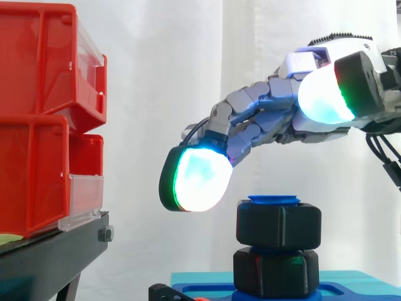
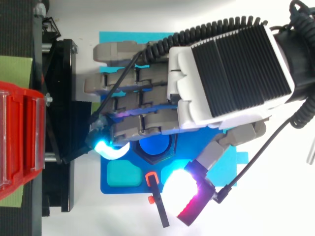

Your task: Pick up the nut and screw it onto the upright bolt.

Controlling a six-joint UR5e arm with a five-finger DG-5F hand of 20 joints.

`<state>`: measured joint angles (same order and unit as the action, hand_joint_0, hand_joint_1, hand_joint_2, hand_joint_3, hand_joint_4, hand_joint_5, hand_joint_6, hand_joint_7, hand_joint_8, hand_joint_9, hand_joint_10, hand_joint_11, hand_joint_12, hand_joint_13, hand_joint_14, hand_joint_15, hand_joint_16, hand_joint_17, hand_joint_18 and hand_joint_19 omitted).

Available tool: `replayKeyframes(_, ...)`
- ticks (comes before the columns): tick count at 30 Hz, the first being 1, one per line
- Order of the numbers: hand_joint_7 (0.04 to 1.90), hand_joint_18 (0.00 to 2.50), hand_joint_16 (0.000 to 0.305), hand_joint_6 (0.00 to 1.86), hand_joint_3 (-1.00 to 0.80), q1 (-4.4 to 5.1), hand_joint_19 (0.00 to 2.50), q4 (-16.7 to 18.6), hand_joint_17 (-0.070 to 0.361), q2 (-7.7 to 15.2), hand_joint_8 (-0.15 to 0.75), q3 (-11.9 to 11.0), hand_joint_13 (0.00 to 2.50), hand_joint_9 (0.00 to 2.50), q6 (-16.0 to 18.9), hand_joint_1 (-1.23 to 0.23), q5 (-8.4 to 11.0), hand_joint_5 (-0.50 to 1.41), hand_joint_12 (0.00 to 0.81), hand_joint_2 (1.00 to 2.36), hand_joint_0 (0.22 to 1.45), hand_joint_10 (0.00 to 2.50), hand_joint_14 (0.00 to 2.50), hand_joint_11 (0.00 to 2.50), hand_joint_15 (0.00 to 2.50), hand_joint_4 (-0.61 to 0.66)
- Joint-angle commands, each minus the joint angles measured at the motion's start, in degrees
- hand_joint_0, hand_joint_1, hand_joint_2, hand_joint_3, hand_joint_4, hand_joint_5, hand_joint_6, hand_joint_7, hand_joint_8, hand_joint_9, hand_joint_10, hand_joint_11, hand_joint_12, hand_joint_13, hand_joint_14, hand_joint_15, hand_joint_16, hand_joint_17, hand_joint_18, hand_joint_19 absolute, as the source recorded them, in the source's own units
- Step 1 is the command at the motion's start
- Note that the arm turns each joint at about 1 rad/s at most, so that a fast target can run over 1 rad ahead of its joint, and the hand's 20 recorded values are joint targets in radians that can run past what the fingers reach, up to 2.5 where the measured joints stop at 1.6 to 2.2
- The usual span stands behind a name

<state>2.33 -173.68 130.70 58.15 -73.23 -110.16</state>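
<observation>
As you looked across from the side, the hand (image 1: 269,116) hung above the blue fixture (image 2: 109,189), coming in from the right with its fingers reaching left and slightly down. The fingers were loosely extended, only gently curved, and had hold of nothing. One glowing fingertip (image 1: 195,179) sat up and to the left of the nut (image 1: 279,226), with a clear gap between them. The thumb pad (image 1: 322,94) glowed white well above the nut and to its right. The black hex nut sat on the upright bolt (image 1: 274,199), whose blue top showed just above the nut's upper face. Close beneath the nut, a second black hex block (image 1: 276,271) rested on the fixture. From above, you saw the back of the hand covering much of the fixture, with the bolt's round blue top showing between the fingers and the thumb. To the left, red bins (image 1: 37,113) stood on a black stand (image 1: 50,257), apart from the fixture.
</observation>
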Motion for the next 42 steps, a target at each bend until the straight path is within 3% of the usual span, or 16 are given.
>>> replayKeyframes(1,0.66,0.0,0.043,0.5,-0.5,0.4,0.0,0.1,0.097,0.0,0.227,0.3,0.0,0.38,0.11,-0.13,0.21,-0.19,0.329,1.0,0.48,0.0,0.0,0.0,0.0,0.17)
replayKeyframes(7,0.66,0.0,0.043,0.5,-0.5,0.66,0.0,0.1,0.098,0.0,0.228,0.3,0.0,0.37,1.25,-0.14,0.21,-0.19,0.329,1.0,0.48,0.0,0.0,0.0,0.0,0.17)
replayKeyframes(22,0.68,0.0,0.043,0.5,-0.5,-0.13,0.0,0.54,0.096,0.0,0.235,0.3,0.0,0.39,1.25,-0.14,0.03,-0.18,0.325,1.0,0.48,0.0,0.0,0.0,0.0,0.18)
replayKeyframes(28,0.67,0.0,0.043,0.5,-0.5,-0.39,0.0,2.21,0.096,0.0,0.24,0.03,0.02,0.42,4.15,-0.16,-0.32,-0.18,0.323,1.0,0.48,0.0,0.0,0.0,0.0,0.18)
replayKeyframes(31,0.68,0.0,0.042,0.5,-0.5,-0.48,0.0,2.3,0.095,0.08,0.242,0.65,0.03,0.42,3.8,-0.16,-0.23,-0.18,0.322,1.0,0.49,0.0,0.0,0.0,0.0,0.18)
replayKeyframes(33,0.68,0.0,0.042,0.5,-0.5,-0.31,0.0,3.53,0.095,0.08,0.244,2.49,0.04,0.43,3.89,-0.16,0.21,-0.18,0.321,1.0,0.49,0.0,0.0,0.0,0.0,0.19)
replayKeyframes(42,0.69,0.0,0.041,0.5,-0.5,-0.48,0.0,6.34,0.093,0.08,0.251,3.72,0.07,0.45,3.8,-0.17,0.39,-0.17,0.32,1.0,0.49,0.0,0.0,0.0,0.0,0.19)
